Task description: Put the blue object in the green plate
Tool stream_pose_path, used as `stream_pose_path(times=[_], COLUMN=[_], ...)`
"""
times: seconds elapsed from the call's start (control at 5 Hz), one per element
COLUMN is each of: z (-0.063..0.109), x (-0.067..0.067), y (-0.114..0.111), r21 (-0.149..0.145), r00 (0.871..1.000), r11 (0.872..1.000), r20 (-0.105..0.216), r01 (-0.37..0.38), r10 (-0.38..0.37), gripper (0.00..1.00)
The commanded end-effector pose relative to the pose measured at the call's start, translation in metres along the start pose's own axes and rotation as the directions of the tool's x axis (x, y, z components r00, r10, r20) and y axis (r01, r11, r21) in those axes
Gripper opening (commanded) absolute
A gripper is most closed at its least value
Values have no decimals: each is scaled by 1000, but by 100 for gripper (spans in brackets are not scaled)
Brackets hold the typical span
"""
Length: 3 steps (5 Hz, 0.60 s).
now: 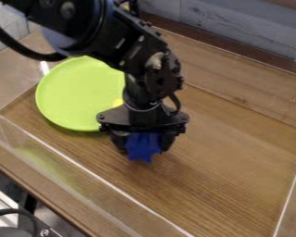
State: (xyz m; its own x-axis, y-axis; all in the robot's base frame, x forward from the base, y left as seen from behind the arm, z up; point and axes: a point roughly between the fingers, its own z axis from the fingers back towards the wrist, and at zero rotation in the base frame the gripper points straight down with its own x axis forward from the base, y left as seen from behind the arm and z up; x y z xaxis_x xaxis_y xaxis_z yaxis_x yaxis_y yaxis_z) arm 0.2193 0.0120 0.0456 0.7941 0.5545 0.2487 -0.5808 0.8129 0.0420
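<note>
The blue object [141, 147] is held in my gripper just right of the green plate [71, 91], and only its lower part shows. My gripper [141, 140] points steeply down right over it, jaws closed on it, with a finger on each side of the block. The fingers touch it. The black arm covers the plate's right edge and the top of the block. The plate is bare where it shows, but for a bit of a yellow piece beside the arm.
A clear plastic wall [45, 157] runs along the front left of the wooden table [237, 157]. A raised edge borders the table at the back right [255, 51].
</note>
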Motion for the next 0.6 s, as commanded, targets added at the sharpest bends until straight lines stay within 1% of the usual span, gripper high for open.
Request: stream_pose_path(times=[0.0, 0.4], z=[15, 15], x=[14, 16], y=[-1, 5], r21=[-27, -5], r00=[999, 999], r11=[1000, 1000], r20=[50, 47], r01=[-15, -25], r10=[16, 25], gripper=[0, 0])
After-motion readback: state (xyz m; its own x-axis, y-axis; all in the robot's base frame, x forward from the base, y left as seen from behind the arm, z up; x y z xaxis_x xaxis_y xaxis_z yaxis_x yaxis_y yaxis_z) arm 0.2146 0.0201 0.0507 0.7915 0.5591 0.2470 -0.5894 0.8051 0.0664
